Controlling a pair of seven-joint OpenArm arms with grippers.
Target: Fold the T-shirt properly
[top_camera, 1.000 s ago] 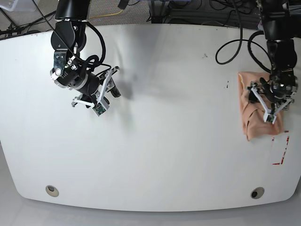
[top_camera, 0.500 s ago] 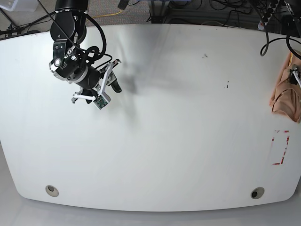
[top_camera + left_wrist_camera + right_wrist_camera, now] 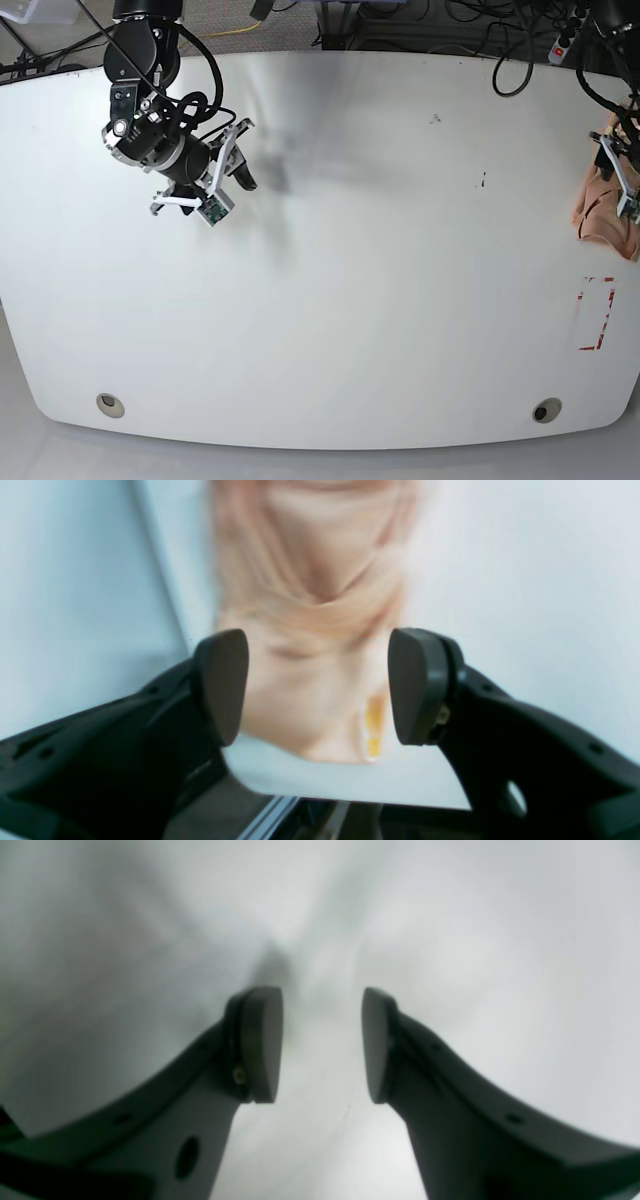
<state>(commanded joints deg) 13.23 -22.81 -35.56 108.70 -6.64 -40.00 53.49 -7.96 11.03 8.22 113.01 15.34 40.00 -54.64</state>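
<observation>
T-shirt (image 3: 310, 605) bunched beyond parted left jaws, ungripped.

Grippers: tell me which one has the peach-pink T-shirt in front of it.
The left gripper: the crumpled peach-pink T-shirt shows between its fingers; the right gripper faces bare white table.

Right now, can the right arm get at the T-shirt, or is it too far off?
Probably not without a long reach. The right gripper hangs open over bare table on the far side, while the T-shirt lies bunched at the opposite edge, right by the left gripper. The left gripper blocks the path.
</observation>
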